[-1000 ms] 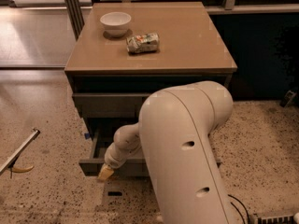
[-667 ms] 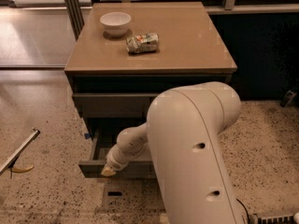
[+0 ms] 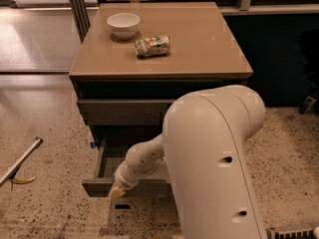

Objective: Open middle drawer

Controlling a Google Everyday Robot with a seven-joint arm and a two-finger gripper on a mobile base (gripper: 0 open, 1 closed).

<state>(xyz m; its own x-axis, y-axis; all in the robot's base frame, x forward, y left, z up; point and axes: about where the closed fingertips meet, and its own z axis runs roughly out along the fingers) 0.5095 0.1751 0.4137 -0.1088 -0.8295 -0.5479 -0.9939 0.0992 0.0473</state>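
The middle drawer (image 3: 99, 187) of the brown cabinet stands pulled out toward me, and its plain grey-brown inside (image 3: 112, 162) shows. My gripper (image 3: 116, 191) is at the top edge of the drawer's front, left of centre, with its pale tip against the front panel. My white arm (image 3: 209, 158) hides the right half of the drawer. The top drawer front (image 3: 124, 111) above it is nearly flush. Any lower drawer is hidden below the open one.
On the cabinet top (image 3: 209, 49) stand a white bowl (image 3: 123, 23) and a crushed can (image 3: 152, 45) lying on its side. A long stick (image 3: 20, 162) and a banana (image 3: 22, 180) lie on the speckled floor at the left. A dark wall stands at the right.
The drawer front has come a little further out toward me, and the gripper has moved with it, slightly lower in view.
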